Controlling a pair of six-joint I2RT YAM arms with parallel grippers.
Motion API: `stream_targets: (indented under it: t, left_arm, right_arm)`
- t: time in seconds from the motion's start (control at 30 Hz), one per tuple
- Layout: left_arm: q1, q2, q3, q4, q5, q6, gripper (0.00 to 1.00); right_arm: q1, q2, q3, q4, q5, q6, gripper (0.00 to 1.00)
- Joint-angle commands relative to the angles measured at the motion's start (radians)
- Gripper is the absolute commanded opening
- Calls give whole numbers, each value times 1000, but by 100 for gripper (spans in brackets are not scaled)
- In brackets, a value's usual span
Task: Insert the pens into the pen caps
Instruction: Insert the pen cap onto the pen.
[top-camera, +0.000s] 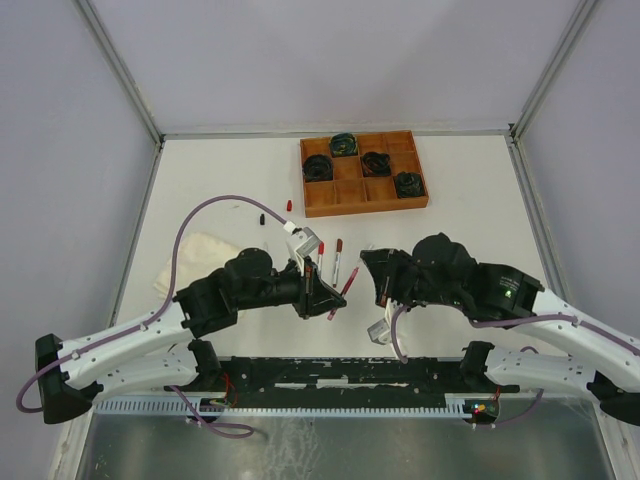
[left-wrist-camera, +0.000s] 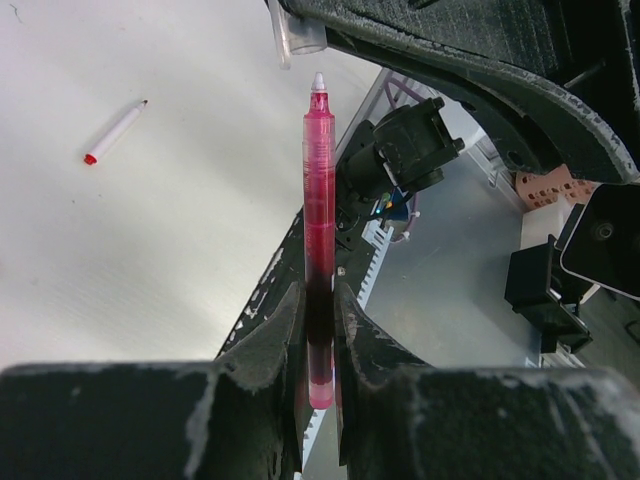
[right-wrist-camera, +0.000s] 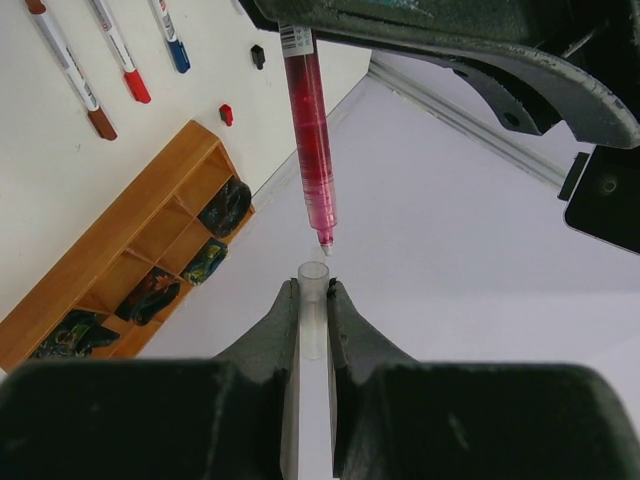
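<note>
My left gripper (left-wrist-camera: 319, 295) is shut on a pink translucent pen (left-wrist-camera: 318, 200), its white tip pointing away from the jaws. My right gripper (right-wrist-camera: 313, 290) is shut on a clear pen cap (right-wrist-camera: 313, 310) with its open end up. In the right wrist view the pink pen (right-wrist-camera: 310, 130) comes in from above, its tip just over the cap's mouth and slightly right of centre. In the top view both grippers (top-camera: 325, 290) (top-camera: 372, 268) meet above the table's middle. Three capped pens (right-wrist-camera: 120, 50) lie on the table, with a loose red cap (right-wrist-camera: 226, 114) and a black cap (right-wrist-camera: 258, 56).
A wooden compartment tray (top-camera: 345, 190) with dark coiled cable bundles stands at the back. A folded cream cloth (top-camera: 195, 262) lies at the left. Another pen (left-wrist-camera: 115, 130) with a red end lies on the table. A black rail (top-camera: 340, 372) runs along the near edge.
</note>
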Motion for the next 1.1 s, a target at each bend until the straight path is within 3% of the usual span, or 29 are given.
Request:
stream_targets:
  t: [0.0, 1.07]
  left_arm:
    - [2, -10, -7, 71, -12, -38, 3]
    - [1, 39, 21, 96, -8, -33, 3]
  right_arm:
    - [11, -18, 35, 17, 16, -11, 0]
    - [42, -30, -11, 2, 48, 2, 0]
